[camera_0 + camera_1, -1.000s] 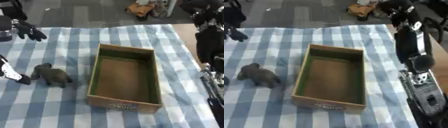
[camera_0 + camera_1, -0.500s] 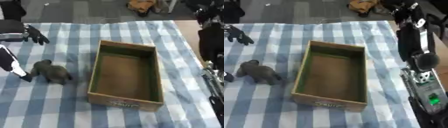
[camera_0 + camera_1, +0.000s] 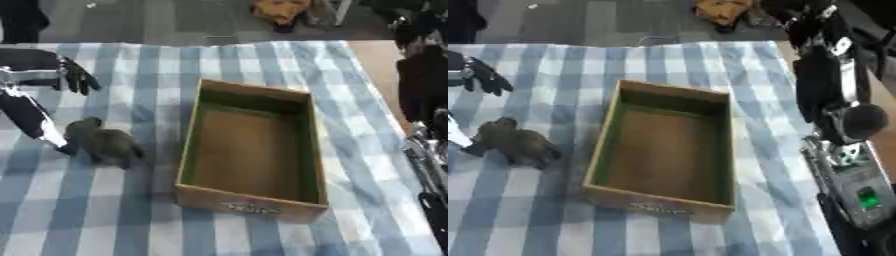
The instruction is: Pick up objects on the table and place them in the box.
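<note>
A dark grey-green toy animal [image 3: 105,144] lies on the checked cloth, left of the cardboard box [image 3: 203,196]. The box has a green inside and nothing shows in it. My left hand [image 3: 73,75] hovers above and behind the toy with its black fingers relaxed and holding nothing. A long black-and-white part of that hand [image 3: 31,120] reaches in from the left edge, its tip above the toy's left side. My right arm [image 3: 826,80] runs down the right edge. Its silver forearm [image 3: 856,181] ends at the lower right corner, where it is cut off.
The blue-and-white checked cloth [image 3: 131,220] covers the table. A bare wooden strip [image 3: 376,65] shows at the right. Beyond the far edge, an orange-brown object [image 3: 282,11] lies on the dark floor.
My left hand has come right and nearer, towards the toy, and its black-and-white part is now above the toy's left side. The box and toy stay put; the camera has shifted slightly.
</note>
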You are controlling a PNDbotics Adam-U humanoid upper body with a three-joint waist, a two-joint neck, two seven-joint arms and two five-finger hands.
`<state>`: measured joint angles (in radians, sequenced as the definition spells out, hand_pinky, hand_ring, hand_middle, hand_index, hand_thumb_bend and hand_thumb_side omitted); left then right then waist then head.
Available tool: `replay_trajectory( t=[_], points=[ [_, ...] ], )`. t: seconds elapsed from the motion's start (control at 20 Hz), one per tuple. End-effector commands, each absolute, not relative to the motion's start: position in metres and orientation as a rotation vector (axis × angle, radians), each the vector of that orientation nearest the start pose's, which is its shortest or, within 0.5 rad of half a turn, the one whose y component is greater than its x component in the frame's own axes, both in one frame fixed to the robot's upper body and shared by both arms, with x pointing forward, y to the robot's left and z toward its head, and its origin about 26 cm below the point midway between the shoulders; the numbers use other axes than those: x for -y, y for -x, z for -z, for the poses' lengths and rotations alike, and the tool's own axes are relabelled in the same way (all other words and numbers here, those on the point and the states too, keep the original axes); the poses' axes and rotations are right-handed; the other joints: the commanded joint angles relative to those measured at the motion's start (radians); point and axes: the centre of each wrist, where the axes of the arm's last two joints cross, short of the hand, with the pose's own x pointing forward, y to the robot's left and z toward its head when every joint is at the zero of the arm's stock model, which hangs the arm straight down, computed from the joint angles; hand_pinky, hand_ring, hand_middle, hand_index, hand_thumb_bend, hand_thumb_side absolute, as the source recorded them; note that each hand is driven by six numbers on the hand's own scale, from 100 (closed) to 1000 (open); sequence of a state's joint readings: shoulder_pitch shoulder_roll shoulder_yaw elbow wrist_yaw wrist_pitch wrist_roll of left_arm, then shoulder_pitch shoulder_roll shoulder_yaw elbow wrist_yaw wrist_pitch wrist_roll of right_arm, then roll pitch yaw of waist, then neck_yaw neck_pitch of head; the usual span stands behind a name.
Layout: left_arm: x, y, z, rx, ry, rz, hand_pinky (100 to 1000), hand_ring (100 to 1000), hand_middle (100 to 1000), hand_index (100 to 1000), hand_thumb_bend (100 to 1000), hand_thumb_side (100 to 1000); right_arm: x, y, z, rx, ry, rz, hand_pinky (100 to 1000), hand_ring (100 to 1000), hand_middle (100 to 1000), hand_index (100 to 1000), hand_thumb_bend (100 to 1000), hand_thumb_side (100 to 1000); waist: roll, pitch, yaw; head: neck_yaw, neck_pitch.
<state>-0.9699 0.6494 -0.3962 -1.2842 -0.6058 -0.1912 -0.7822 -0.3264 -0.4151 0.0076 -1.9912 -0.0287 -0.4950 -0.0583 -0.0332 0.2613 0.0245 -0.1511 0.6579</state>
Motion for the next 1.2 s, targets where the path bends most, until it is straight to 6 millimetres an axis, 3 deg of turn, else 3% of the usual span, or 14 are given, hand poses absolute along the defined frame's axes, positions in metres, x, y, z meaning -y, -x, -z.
replay_trajectory(
  t=[0.05, 0.55, 1.2],
  points=[
    [-0.249, -0.438, -0.289, 1.290, -0.698, 1.935, 674, 742, 692, 881, 838, 362, 0.270, -0.301, -0.221, -3.387, -0.118, 0.589, 898, 1000, 720, 912, 908, 985, 0.001, -0.015, -0.001, -0.005, 0.001],
    [-0.241, -0.443, -0.277, 1.257, -0.710, 1.943, 693, 782, 771, 863, 856, 412, 0.268, -0.302, -0.221, -3.389, -0.106, 0.583, 899, 1000, 718, 912, 906, 981, 0.001, -0.011, -0.006, -0.012, 0.003],
    [-0.232, -0.451, -0.260, 1.261, -0.679, 1.990, 689, 770, 750, 841, 855, 407, 0.267, -0.302, -0.222, -3.388, -0.093, 0.576, 902, 1000, 717, 912, 905, 976, 0.001, -0.003, -0.014, -0.010, 0.010]
  ],
)
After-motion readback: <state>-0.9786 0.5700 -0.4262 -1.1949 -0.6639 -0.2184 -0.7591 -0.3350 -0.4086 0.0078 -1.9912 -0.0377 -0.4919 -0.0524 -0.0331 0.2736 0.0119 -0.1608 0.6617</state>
